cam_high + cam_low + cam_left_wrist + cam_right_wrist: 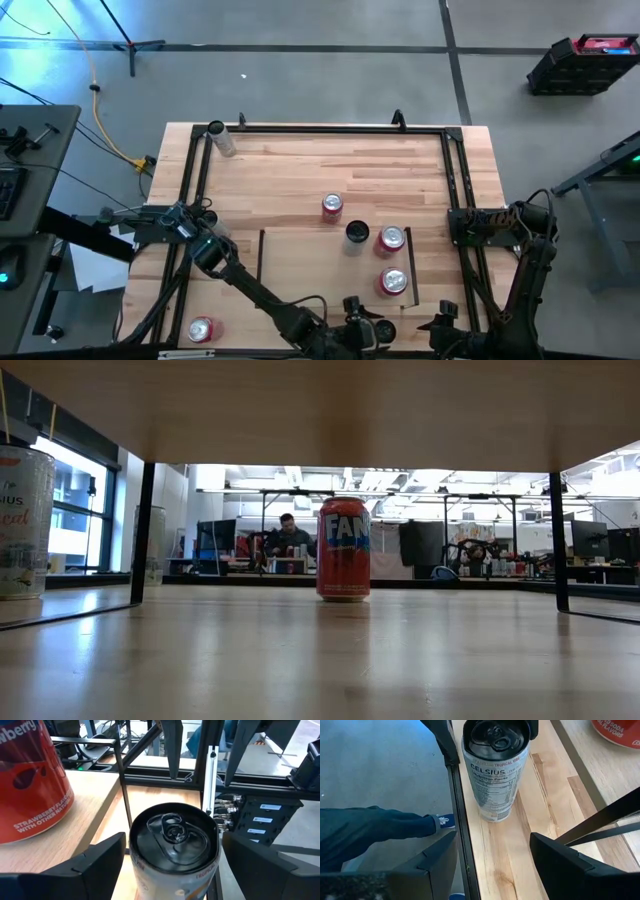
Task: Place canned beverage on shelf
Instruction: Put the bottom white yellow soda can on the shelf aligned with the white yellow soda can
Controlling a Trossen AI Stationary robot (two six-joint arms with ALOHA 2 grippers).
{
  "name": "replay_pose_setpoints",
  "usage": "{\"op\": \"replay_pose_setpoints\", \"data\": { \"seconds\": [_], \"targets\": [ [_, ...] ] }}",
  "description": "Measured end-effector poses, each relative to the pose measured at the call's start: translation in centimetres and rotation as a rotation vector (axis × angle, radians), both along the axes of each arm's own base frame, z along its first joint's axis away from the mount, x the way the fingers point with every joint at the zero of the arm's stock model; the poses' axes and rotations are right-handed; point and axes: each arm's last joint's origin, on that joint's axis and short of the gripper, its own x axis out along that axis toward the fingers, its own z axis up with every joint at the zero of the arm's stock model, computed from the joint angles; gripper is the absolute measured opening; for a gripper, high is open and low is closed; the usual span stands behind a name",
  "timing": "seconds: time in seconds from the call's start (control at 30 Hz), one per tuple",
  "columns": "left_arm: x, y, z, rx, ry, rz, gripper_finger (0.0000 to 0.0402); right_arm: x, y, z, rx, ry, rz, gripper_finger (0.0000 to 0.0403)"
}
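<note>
At the counter's near edge, just outside the shelf, a slim Celsius can stands upright, its long axis vertical and its glossy black lid and pull tab facing up. The cylinder's pale printed wall carries a nutrition panel, and its base rests on plank-striped wood beside a thin black frame tube. The left end effector is released, its 2 dark angular fingers flanking the can with only a sliver of gap on each side. The right end effector is also released and is near the same can, its fingers spread wide and gripping nothing. Seen from above, the shelf is a flat pale-wood panel with dark rails on its short sides. It carries 2 red cans and a dark-topped can at its far edge, all upright. A red strawberry soda can stands close by the left wrist.
</note>
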Motion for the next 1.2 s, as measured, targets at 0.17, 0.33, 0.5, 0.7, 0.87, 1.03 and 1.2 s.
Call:
{"op": "replay_pose_setpoints", "data": {
  "seconds": [0.17, 0.33, 0.5, 0.7, 0.87, 1.03, 1.2],
  "targets": [
    [-0.01, 0.0, -0.03, 0.002, 0.004, -0.004, 0.0303, 0.0, 0.0, 0.0, 0.0, 0.0, 0.0, 0.0232],
    [-0.01, -0.01, -0.04, 0.0, 0.005, -0.008, 0.0296, 0.0, 0.0, 0.0, 0.0, 0.0, 0.0, 0.0232],
    [-0.01, -0.01, -0.03, 0.0, 0.005, -0.006, 0.0277, 0.0, 0.0, 0.0, 0.0, 0.0, 0.0, 0.0232],
    [-0.01, -0.02, -0.04, -0.005, 0.006, -0.011, 0.0249, 0.0, 0.0, 0.0, 0.0, 0.0, 0.0, 0.0232],
    [-0.02, -0.04, -0.04, -0.005, 0.006, -0.011, 0.0245, 0.0, 0.01, 0.0, 0.001, 0.0, 0.0, 0.0232],
    [0.01, -0.07, 0.03, -0.006, -0.001, -0.014, 0.0245, 0.0, 0.01, 0.0, 0.002, 0.0, 0.0, 0.0232],
    [-0.08, -0.58, 0.18, -0.012, -0.03, -0.04, 0.0245, 0.02, 0.07, 0.01, 0.008, -0.001, 0.0, 0.0232]
  ]
}}
